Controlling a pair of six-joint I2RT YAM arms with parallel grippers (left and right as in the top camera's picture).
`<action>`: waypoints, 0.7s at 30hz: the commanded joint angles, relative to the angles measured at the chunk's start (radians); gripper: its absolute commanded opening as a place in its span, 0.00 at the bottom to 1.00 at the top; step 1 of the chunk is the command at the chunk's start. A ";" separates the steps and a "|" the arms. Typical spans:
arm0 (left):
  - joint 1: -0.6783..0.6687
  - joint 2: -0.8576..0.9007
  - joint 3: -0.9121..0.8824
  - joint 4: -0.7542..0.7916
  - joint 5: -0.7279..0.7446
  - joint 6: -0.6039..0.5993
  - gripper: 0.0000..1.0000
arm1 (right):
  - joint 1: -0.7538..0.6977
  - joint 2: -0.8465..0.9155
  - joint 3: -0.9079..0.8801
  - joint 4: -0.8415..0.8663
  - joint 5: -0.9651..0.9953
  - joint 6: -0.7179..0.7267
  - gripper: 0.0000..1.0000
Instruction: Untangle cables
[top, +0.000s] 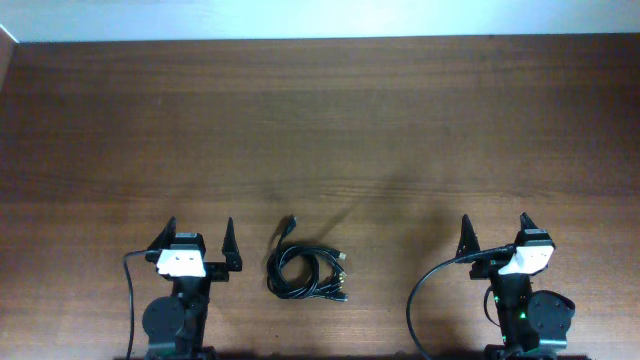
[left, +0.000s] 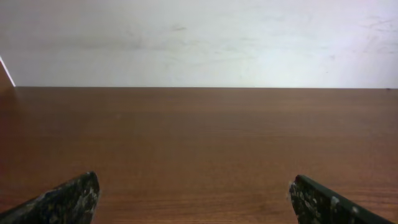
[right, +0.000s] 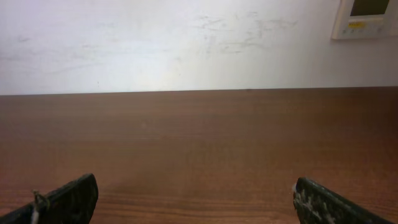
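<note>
The cables (top: 305, 271) lie as one small black coil on the wooden table near its front edge, between my two arms. Plug ends, some metallic, stick out at the coil's right side and one black plug points up and slightly to the right. My left gripper (top: 200, 237) is open and empty, to the left of the coil. My right gripper (top: 495, 231) is open and empty, far to the right of it. Both wrist views show only bare table between spread fingertips (left: 193, 193) (right: 194, 194); the cables are out of view there.
The wooden table (top: 320, 130) stretches back to a white wall. Each arm's thick black cable loops beside its base, left (top: 130, 290) and right (top: 425, 290). A wall panel (right: 367, 18) shows at the top right of the right wrist view.
</note>
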 joint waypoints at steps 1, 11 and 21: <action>-0.004 -0.007 -0.002 -0.003 0.012 -0.010 0.99 | 0.010 -0.009 -0.005 -0.008 0.016 0.011 0.99; -0.004 -0.007 0.006 0.005 0.046 -0.010 0.99 | 0.010 -0.009 -0.005 -0.008 0.016 0.011 0.99; -0.005 -0.006 0.192 -0.270 0.151 -0.010 0.99 | 0.010 -0.009 -0.005 -0.008 0.016 0.011 0.99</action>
